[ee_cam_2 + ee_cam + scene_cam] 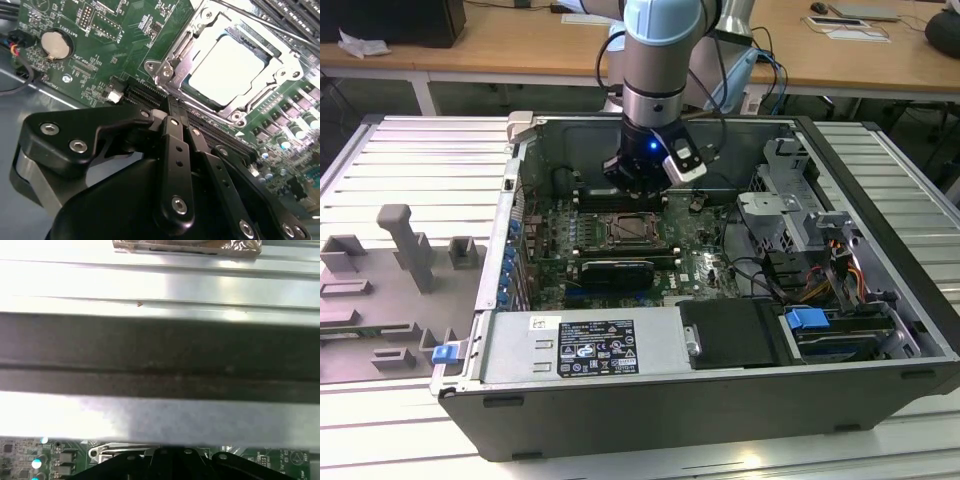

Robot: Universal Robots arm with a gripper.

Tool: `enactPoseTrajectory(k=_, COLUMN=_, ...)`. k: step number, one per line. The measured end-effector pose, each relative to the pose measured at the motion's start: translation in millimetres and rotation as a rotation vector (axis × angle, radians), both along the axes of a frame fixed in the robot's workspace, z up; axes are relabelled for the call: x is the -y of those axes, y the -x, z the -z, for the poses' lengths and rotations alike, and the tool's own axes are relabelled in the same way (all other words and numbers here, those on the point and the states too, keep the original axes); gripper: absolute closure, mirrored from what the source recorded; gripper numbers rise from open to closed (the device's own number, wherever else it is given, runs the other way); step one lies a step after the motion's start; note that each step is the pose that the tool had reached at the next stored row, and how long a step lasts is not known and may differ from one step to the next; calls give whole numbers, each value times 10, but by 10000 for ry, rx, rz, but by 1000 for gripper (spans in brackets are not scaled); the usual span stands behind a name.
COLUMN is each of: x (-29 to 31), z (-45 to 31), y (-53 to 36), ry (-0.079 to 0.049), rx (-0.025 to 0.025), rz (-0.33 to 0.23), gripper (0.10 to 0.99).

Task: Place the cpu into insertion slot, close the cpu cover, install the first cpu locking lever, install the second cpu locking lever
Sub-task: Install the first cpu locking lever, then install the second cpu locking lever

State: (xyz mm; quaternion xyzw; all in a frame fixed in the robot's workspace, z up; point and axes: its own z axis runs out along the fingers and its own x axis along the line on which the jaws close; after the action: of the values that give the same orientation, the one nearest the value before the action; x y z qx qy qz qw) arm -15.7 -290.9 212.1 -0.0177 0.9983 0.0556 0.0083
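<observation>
We are hovering our tool (pixel 172 107), fingers pinched narrow and holding nothing, just beside the socket (pixel 235 65) mid-motherboard, where the chip (pixel 225 67) is already lying under its cover (pixel 187 50). Drifting sideways could be scraping the neighbouring slots; the case walls (pixel 650 122) are leaving little room.

Open computer case (pixel 880 190), coin battery (pixel 56 44)

The motherboard (pixel 100 45) carries white silkscreen print, and the power supply (pixel 582 345) a white printed label (pixel 596 347); the label is not legible here.
</observation>
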Motion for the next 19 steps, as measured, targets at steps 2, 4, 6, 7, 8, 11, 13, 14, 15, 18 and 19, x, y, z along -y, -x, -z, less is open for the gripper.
enactPoseTrajectory(k=2, x=7, z=0, y=0, ry=-1, rx=0, rz=-1, gripper=980)
enactPoseTrajectory(k=4, x=14, z=0, y=0, ry=-1, rx=0, rz=0, gripper=980)
enactPoseTrajectory(k=6, x=30, z=0, y=0, ry=-1, rx=0, rz=-1, gripper=980)
enactPoseTrajectory(k=7, x=40, z=0, y=0, ry=0, rx=-1, rz=-1, gripper=980)
enactPoseTrajectory(k=8, x=46, z=0, y=0, ry=0, rx=-1, rz=-1, gripper=980)
enactPoseTrajectory(k=11, x=66, z=0, y=0, ry=-1, rx=0, rz=0, gripper=980)
enactPoseTrajectory(k=13, x=76, z=0, y=0, ry=0, rx=0, rz=-1, gripper=980)
enactPoseTrajectory(k=14, x=82, z=0, y=0, ry=0, rx=-1, rz=-1, gripper=980)
enactPoseTrajectory(k=15, x=86, z=0, y=0, ry=-1, rx=0, rz=-1, gripper=980)
enactPoseTrajectory(k=18, x=108, z=0, y=0, ry=0, rx=0, rz=-1, gripper=980)
enactPoseTrajectory(k=19, x=126, z=0, y=0, ry=1, rx=0, rz=-1, gripper=980)
